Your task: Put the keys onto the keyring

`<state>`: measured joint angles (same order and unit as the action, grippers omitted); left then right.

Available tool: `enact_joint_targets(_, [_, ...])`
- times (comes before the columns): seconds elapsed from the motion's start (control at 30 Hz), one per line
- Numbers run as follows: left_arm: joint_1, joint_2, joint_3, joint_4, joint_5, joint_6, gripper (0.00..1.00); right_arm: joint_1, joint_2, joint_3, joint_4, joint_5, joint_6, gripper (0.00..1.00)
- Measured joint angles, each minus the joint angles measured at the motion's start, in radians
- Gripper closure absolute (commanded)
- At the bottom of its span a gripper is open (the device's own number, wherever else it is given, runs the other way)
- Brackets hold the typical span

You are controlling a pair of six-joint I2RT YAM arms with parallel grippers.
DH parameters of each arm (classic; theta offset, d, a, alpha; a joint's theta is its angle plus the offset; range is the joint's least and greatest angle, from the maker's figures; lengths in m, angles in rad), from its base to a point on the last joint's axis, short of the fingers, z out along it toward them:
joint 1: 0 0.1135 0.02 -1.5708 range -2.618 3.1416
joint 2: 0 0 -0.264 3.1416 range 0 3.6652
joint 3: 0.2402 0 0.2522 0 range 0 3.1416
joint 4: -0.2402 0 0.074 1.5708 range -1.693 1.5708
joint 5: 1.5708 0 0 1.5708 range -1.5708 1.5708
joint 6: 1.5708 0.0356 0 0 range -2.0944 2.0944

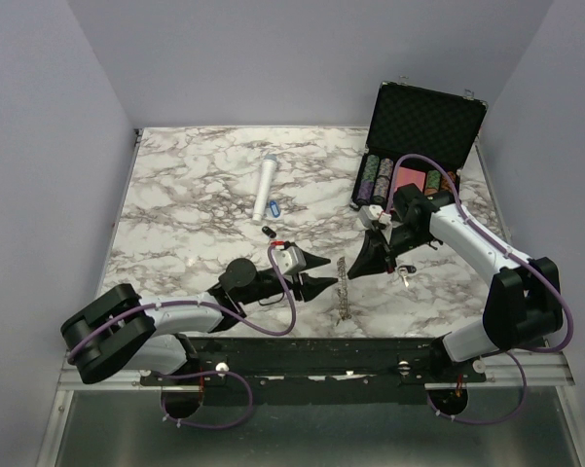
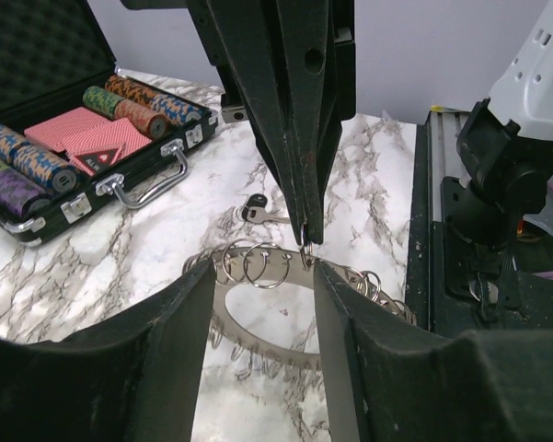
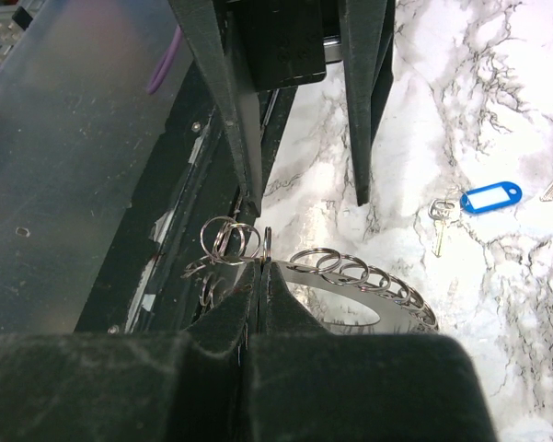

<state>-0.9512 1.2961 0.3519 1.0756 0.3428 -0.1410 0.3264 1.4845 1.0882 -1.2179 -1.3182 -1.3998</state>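
The left fingers (image 2: 179,359) stand apart just short of the keyring (image 1: 345,292), which is tipped up off the marble surface (image 1: 195,195) near its front edge. The right fingers (image 2: 290,138) are pressed together on the keyring's upper rim. A blue-tagged key (image 3: 490,196) lies well apart.

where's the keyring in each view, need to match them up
Top external: keyring is a thin edge-on line, low centre, between the two arms' grippers.
Left wrist: lower centre, just beyond the left gripper's fingers.
Right wrist: lower centre-right, at its own fingertips.
Shared landmark: the right gripper pinching the ring's rim, reaching down from the top in the left wrist view and up from the bottom in its own.
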Motion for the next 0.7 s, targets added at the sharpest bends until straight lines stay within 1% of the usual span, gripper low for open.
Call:
enact_joint_targets(0.07, [0.000,0.014,0.002,0.023,0.014,-0.006,0.55,0.000,0.000,0.000,-0.005,0.000,-0.009,1.00])
enact_joint_targets(0.33, [0.000,0.068,0.034,0.053,0.074,-0.040,0.59,0.000,0.000,0.000,-0.011,-0.001,-0.023,1.00])
enact_joint_targets(0.5, [0.000,0.100,0.048,0.069,0.095,-0.060,0.63,0.000,0.000,0.000,-0.011,-0.002,-0.024,1.00])
enact_joint_targets(0.63, [0.000,0.112,0.050,0.068,0.098,-0.066,0.68,0.000,0.000,0.000,-0.011,-0.002,-0.026,1.00])
enact_joint_targets(0.7, [0.000,0.112,0.050,0.066,0.099,-0.066,0.76,0.000,0.000,0.000,-0.011,-0.002,-0.026,1.00])
